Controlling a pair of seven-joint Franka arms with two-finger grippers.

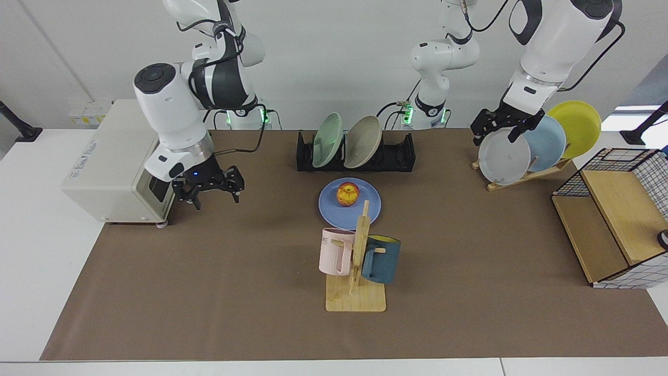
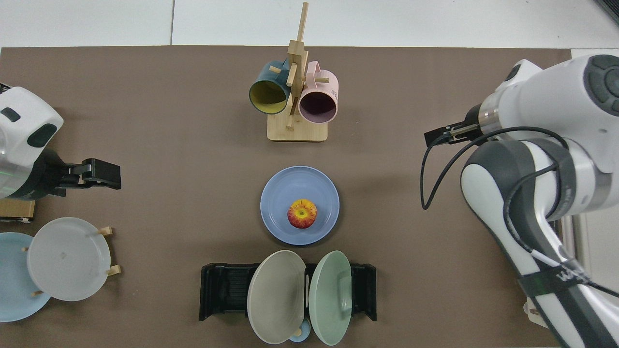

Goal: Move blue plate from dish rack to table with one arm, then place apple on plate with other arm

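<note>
Nearest the facing camera, on the brown mat of the table (image 1: 209, 292): a wooden mug tree (image 1: 358, 271) hung with a pink mug (image 1: 334, 250) and a dark blue mug (image 1: 381, 259). Just behind it, flat on the mat: the blue plate (image 1: 360, 209), carrying the apple (image 1: 347, 194) upright near its middle; from above, stem dimple facing up, plate rim clear all around.

Farther back, just beyond the plate: the dish rack (image 1: 396, 154), holding a green plate (image 1: 326, 133) and a beige plate (image 1: 362, 134) leaning on edge, side by side.

Off to the side, well apart from the plate and in front of the toaster oven (image 1: 120, 156): the right gripper (image 1: 213, 194), hanging above the mat with fingers spread and nothing between them.

At the opposite side, in front of the wooden plate stand (image 1: 522, 175): the left gripper (image 1: 493, 133), parked high above the mat, arm waiting; fingers apart, empty. Behind the grey plate: a sky-blue plate (image 1: 548, 143) and a yellow plate (image 1: 576, 128). Beside these, near the table's end: a wire-and-wood basket (image 1: 616, 219).
</note>
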